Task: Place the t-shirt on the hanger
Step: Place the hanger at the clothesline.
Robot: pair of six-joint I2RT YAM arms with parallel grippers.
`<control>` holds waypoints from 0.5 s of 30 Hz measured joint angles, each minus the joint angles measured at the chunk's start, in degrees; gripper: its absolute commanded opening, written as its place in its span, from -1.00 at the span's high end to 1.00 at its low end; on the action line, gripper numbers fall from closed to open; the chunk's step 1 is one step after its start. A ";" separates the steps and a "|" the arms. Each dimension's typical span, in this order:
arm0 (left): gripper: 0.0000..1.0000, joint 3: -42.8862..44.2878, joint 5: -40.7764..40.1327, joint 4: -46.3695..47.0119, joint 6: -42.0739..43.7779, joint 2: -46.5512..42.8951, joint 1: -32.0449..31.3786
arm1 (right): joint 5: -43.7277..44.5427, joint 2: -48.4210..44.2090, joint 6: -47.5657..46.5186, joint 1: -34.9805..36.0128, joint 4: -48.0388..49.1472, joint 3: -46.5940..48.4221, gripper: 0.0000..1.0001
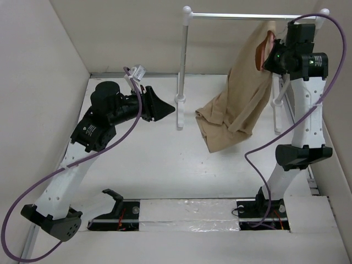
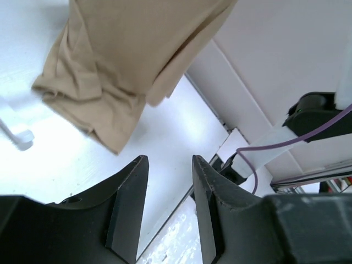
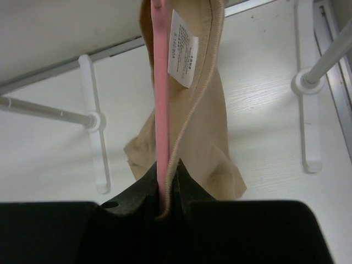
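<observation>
Nearest, over the left half of the counter point(image 1: 165, 170), the left fingers point(image 2: 129, 198) stood apart with nothing between them. They pointed right toward the shirt point(image 1: 236, 99), whose bunched lower end lay ahead of them and a little beyond. Whether that hem rested on the counter or hung just above it could not be told. The shirt was soft tan knit, creased and folded on itself, trailing as one long drape from the middle of the counter up toward the far right corner. There the right fingers point(image 3: 184, 190) were clamped on the hanger point(image 3: 160, 99), a thin, stiff, salmon-pink bar seen edge-on. Its long axis ran straight away from the fingers and up into the ribbed neckline, beside the white label point(image 3: 183, 47). So the hanger was held high at the far right, and the shirt seemed to hang from it by the neck rather than sit spread over both shoulders. The left arm was the free one and the nearer to the loose cloth, so any pull to seat the shirt would probably come from it. Behind, near the far edge, stood the white rack point(image 1: 183, 55).
</observation>
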 measured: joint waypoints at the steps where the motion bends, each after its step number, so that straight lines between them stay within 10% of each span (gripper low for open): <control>1: 0.31 -0.28 -0.50 -0.63 0.37 -0.11 -0.04 | -0.35 0.11 0.09 -1.31 0.24 0.20 1.00; 15: 0.31 -3.56 -2.84 -3.10 1.03 -0.35 -0.09 | -7.06 2.64 2.25 -12.57 4.48 3.56 1.00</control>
